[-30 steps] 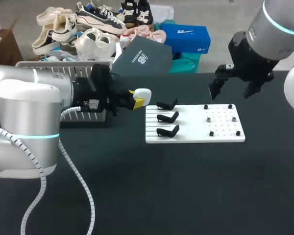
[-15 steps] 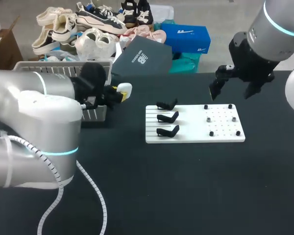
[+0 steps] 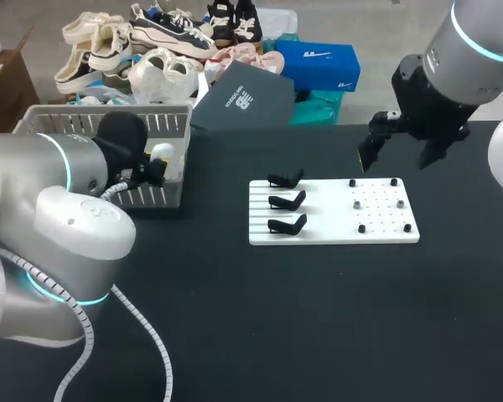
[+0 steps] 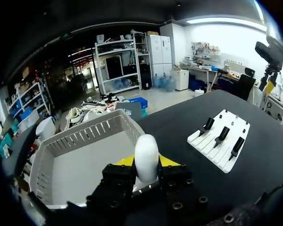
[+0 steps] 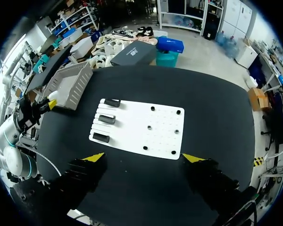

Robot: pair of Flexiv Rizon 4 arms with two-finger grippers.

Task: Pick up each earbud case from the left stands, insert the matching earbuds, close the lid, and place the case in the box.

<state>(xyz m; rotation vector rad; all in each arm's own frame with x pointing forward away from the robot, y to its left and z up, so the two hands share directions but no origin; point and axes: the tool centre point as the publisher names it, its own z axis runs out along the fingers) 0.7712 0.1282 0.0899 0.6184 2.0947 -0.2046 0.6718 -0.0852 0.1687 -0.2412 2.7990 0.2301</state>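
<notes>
A white earbud case [image 3: 161,152] is pinched in my left gripper [image 3: 155,162] at the near right corner of the grey basket [image 3: 84,117]. The left wrist view shows the case [image 4: 146,155] upright between the yellow fingertips [image 4: 124,161], just above the basket's [image 4: 80,141] near rim. Three black stands [image 3: 287,201] sit bare on the left part of the white board [image 3: 327,226]. My right gripper [image 3: 396,155] hangs open high over the board's far right side. In the right wrist view the board [image 5: 132,125] lies ahead of the wide-spread right gripper [image 5: 142,157], which holds nothing.
Several small black and silver pegs [image 3: 377,203] stick up on the board's right half. The basket [image 5: 68,84] stands at the table's far left. Dark tabletop [image 3: 318,318] stretches in front of the board.
My left arm has swung left with the white case, from beside the board's left edge to the basket. The right arm has not moved.
</notes>
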